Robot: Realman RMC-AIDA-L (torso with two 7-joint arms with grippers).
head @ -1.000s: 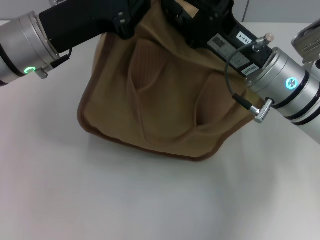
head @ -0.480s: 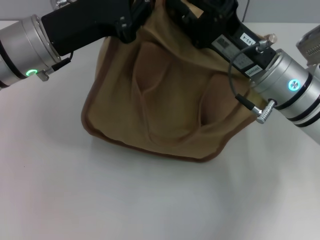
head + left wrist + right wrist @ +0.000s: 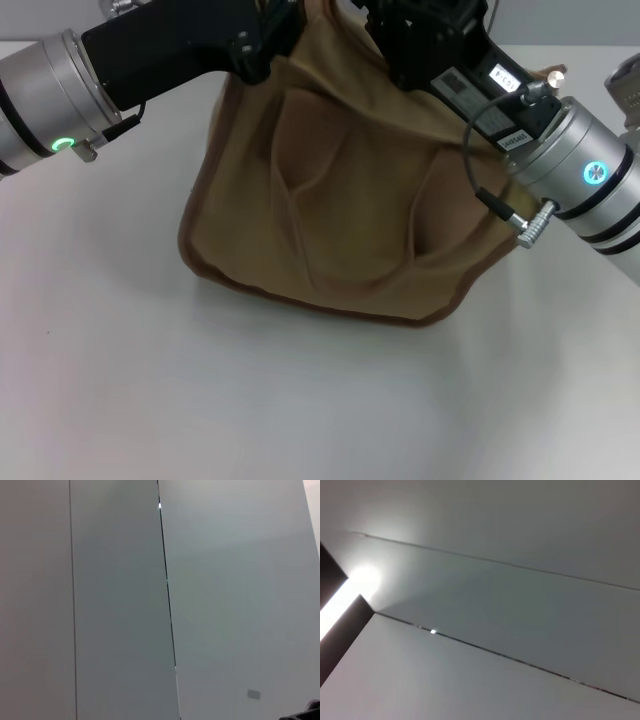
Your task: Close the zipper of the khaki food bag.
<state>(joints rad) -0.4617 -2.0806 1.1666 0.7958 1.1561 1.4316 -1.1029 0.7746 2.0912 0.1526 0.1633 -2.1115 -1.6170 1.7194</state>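
Observation:
The khaki food bag (image 3: 340, 210) stands on the white table, leaning, its front with two darker brown patches (image 3: 300, 200) facing me. Its top edge runs out of the head view, so the zipper is out of view. My left gripper (image 3: 268, 35) reaches in from the left and sits at the bag's top left corner. At the bag's top right is my right gripper (image 3: 425, 45), its black body lying over the fabric. Both wrist views show grey wall panels, the right one also a bright light strip between dark panels.
The white table (image 3: 250, 400) spreads in front of and to the left of the bag. My right arm's silver wrist and cable (image 3: 520, 215) hang close to the bag's right side.
The bag has slid and tipped to the right, its lower left corner moving rightwards. My right arm has shifted right with it. The left arm has barely moved.

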